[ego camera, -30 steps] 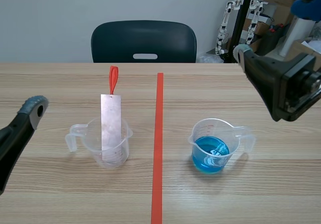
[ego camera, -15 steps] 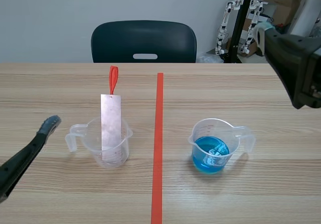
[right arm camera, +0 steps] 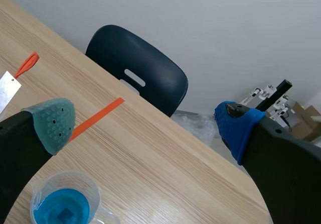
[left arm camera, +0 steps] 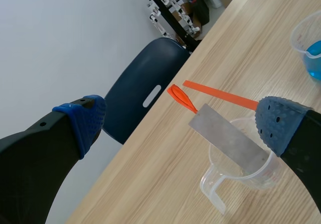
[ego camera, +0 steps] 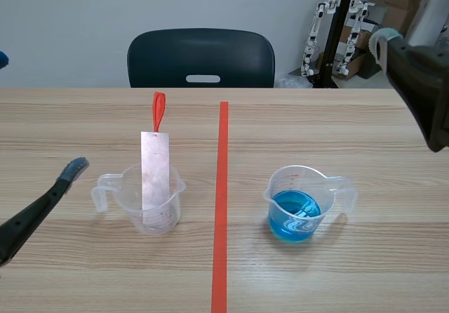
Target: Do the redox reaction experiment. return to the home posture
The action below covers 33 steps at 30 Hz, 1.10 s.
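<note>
Since the metal strip (ego camera: 155, 176) is seen, in the scene view, standing in the clear measuring cup (ego camera: 144, 215), homing is judged in hand. Left wrist view: left gripper (left arm camera: 180, 125) spread, nothing held. Right wrist view: right gripper (right arm camera: 144, 124) likewise spread and empty; withdrawal clear of the cup is required.

Strip (ego camera: 155, 176) in cup (ego camera: 125, 195), left of tape line (ego camera: 222, 208)
</note>
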{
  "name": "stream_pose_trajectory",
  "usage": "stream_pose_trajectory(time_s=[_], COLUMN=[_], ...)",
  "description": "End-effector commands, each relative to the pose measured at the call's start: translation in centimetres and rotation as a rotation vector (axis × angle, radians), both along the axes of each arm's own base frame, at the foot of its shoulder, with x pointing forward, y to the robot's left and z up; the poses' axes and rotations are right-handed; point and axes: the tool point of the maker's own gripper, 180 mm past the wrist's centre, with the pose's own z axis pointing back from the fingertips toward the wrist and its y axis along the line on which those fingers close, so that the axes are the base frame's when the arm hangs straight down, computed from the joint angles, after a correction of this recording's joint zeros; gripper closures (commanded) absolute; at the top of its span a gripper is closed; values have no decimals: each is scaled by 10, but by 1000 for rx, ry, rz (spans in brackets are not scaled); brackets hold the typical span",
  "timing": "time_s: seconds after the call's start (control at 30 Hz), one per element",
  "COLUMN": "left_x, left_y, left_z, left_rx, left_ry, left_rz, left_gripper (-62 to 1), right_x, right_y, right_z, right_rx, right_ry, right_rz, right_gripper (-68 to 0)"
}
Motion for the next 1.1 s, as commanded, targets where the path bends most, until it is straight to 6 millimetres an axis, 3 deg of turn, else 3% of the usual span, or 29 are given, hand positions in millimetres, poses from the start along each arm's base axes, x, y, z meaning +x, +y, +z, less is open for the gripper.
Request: stream_pose_trajectory(time_s=[0.0, 0.2, 0.53, 1.07], left_x=[-1, -1, -1, -1], left_y=[-3, -3, -3, -3], left_z=[6, 5, 6, 6], left_rx=[-17, -17, -18, -18], left_ry=[-12, -7, -8, -8], left_rz=[-11, -16, -16, -16], left_gripper=[-623, -623, -623, -623], right_x=[0, -2, -18, -30], right_y=[2, 1, 4, 8], right_z=[11, 3, -27, -51], right_rx=[14, 11, -21, -71], right_ry=[-36, 0, 121, 225], right_rz=[0, -4, 17, 47], right_gripper=[-576, -576, -576, -576])
